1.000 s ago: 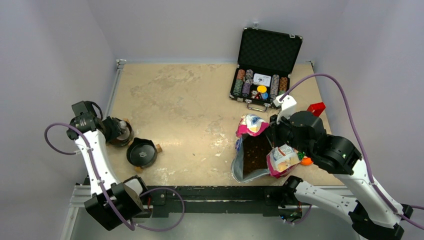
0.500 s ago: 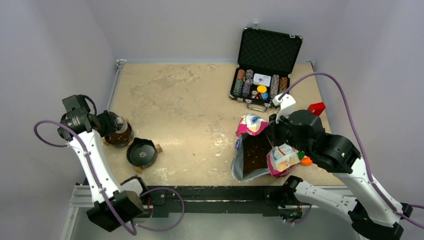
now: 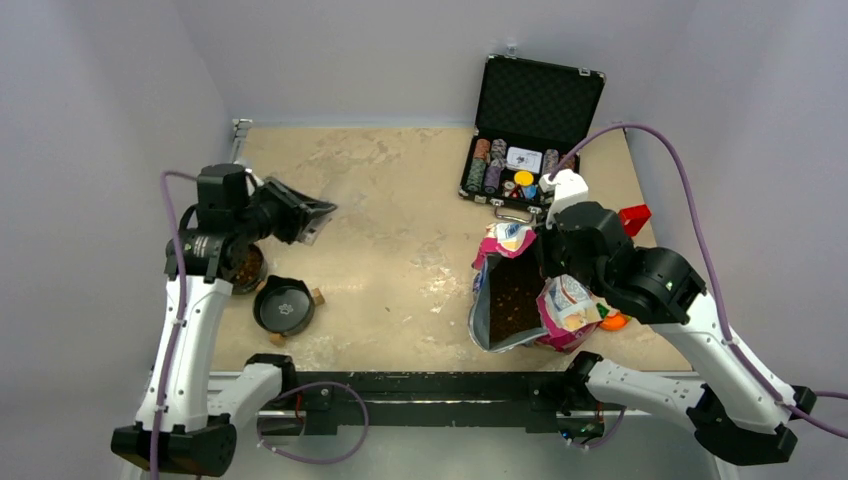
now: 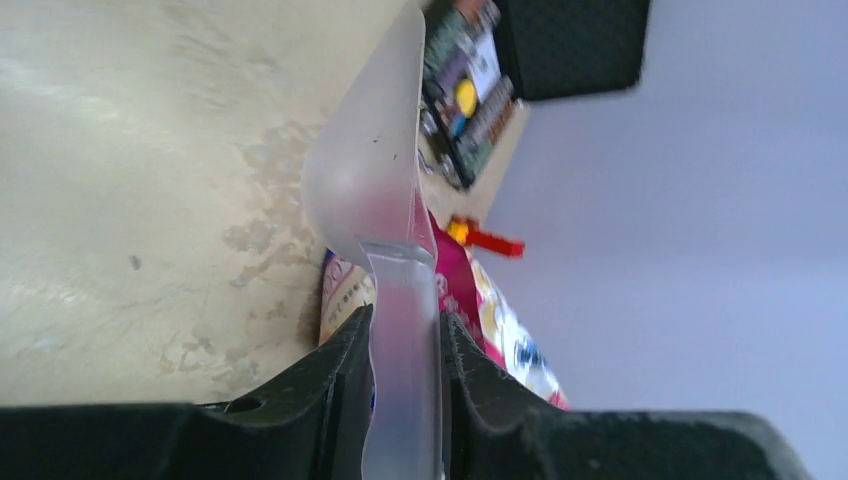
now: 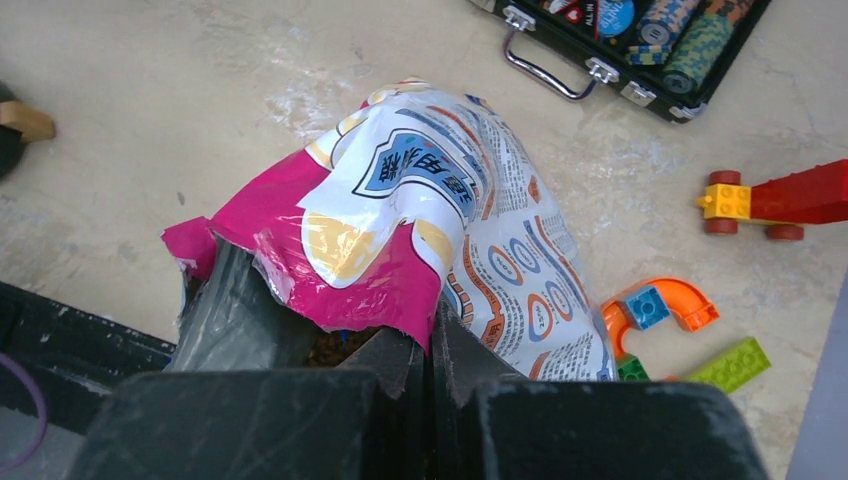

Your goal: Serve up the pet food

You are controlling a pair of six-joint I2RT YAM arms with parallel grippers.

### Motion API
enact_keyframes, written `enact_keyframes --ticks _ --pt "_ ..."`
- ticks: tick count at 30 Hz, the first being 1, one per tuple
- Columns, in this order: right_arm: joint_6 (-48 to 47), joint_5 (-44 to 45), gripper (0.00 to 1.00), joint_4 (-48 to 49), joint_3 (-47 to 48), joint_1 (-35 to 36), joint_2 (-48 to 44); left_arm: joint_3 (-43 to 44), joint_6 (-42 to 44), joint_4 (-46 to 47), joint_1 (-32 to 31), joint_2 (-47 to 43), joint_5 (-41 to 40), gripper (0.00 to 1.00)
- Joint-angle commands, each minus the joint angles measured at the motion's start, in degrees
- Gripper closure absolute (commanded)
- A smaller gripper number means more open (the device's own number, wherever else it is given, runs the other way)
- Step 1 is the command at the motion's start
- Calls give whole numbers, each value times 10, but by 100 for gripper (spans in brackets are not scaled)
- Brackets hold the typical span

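Tabletop [image 3: 380,200] of mottled beige sat boxed in by plain lilac-grey walls [image 3: 100,100]. The left gripper [image 4: 403,335] was clamped on a translucent scoop [image 4: 365,180] held above the surface. The right gripper [image 5: 430,350] was pinched shut on the torn rim of a pink-and-white bag [image 5: 470,230] printed with Chinese characters I could not read. Brown kibble [image 3: 515,300] lay inside the open bag and in a bowl [image 3: 260,272] near the left edge.

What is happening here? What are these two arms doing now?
The left pincer holds a clear plastic scoop by its handle, raised above the table. The right pincer pinches the rim of the open bag of kibble. One bowl by the left arm has some kibble; the black bowl beside it looks empty.
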Motion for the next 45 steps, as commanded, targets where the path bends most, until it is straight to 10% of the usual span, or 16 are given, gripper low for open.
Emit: enact_keyframes --ticks 1,7,16,23,33,45 --pt "43 97 100 51 62 0 16 31 153 208 -74 41 194 100" --pt "59 115 100 42 87 -1 36 252 359 -43 -236 171 329 100" --pt "47 126 100 31 131 -1 69 345 326 -152 -349 196 333 100" --pt "26 119 100 47 150 -1 87 446 226 -218 -475 315 320 100" --pt "38 128 100 54 163 -1 92 593 119 -367 -478 494 103 100" --pt "54 133 100 77 172 -1 107 417 -225 -257 -524 459 8 100"
